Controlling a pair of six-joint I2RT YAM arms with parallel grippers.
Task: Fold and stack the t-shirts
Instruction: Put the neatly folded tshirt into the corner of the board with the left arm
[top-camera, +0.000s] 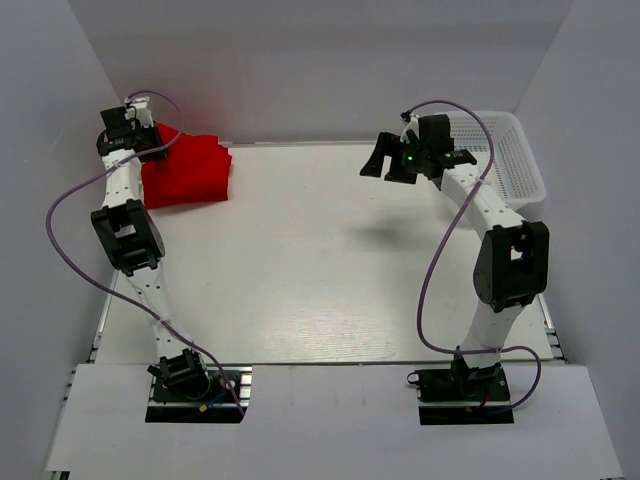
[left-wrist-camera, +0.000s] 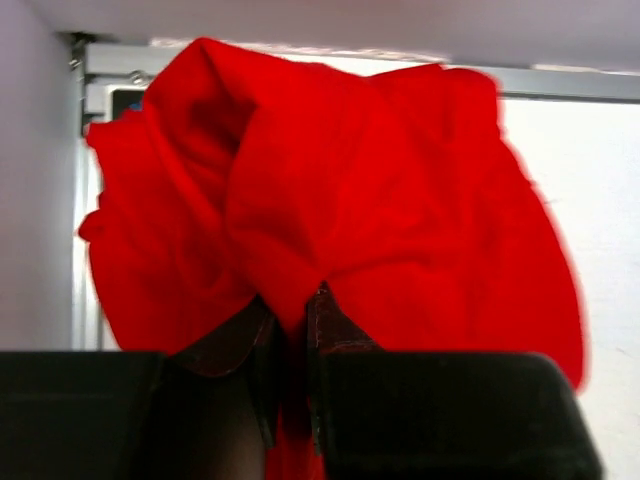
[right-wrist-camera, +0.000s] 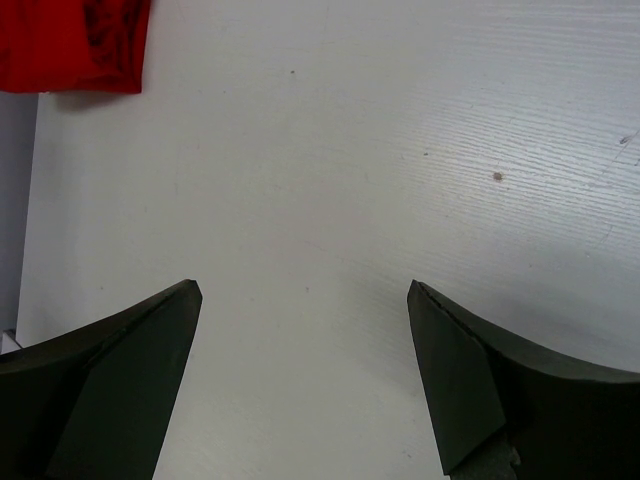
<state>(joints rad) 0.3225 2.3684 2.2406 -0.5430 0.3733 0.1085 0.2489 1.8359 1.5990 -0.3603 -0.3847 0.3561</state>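
The red t-shirts (top-camera: 185, 172) sit as a bundled heap on the far left corner of the table (top-camera: 320, 290), tight against the back wall and the left wall. The left gripper (top-camera: 148, 140) is right on that heap at the same corner. Seen from its own wrist camera, its two fingers (left-wrist-camera: 335, 325) are pinched nearly together on a fold of the red cloth, which bulges up and spreads wide above them (I can't tell how many shirts are in the bundle, or which one the fold belongs to).

The right gripper (top-camera: 385, 165) hangs above the far right part of the table, throwing a soft shadow on the bare white top. Its jaws stand spread wide with nothing between them, only the tabletop showing in the gap. A white plastic mesh basket (top-camera: 520, 165) stands at the table's far right corner, just beyond that arm. From the right wrist, one red edge of the t-shirts (right-wrist-camera: 70, 45) shows across the table.
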